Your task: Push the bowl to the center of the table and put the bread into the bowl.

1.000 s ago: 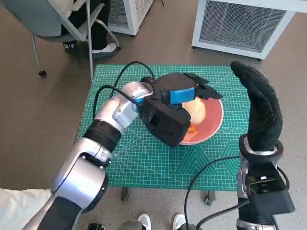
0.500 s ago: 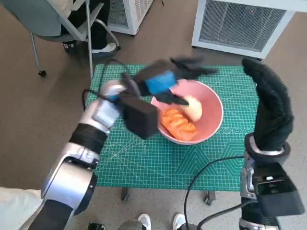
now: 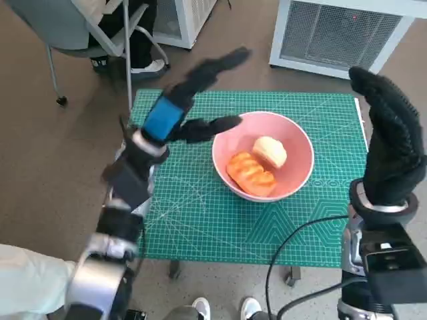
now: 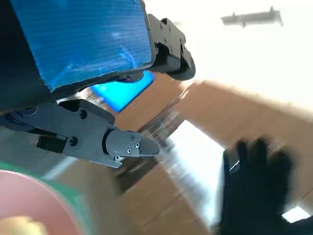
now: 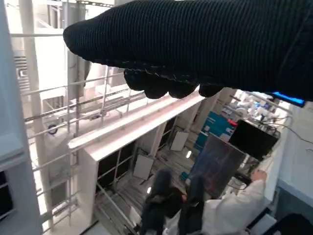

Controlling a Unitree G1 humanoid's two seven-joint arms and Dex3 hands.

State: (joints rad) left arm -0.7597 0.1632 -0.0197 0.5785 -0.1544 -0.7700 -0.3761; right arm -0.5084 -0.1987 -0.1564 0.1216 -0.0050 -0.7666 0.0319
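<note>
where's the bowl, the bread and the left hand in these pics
bowl (image 3: 299, 143): head view, on the bare pink inner wall.
bread (image 3: 250, 173): head view, on the orange loaf's top.
left hand (image 3: 175, 110): head view, on the blue-taped back.

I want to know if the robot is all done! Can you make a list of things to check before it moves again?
1. Bread in the bowl: ok. Two pieces of bread lie inside the pink bowl.
2. Bowl near the middle of the table: cannot tell for sure; it sits a bit toward the robot's right side.
3. Left hand holding nothing: ok, fingers apart, lifted beside the bowl.
4. Right hand holding nothing: ok, raised upright at the table's edge, apart from the bowl.
5. Bowl upright, nothing spilled: ok.
</note>
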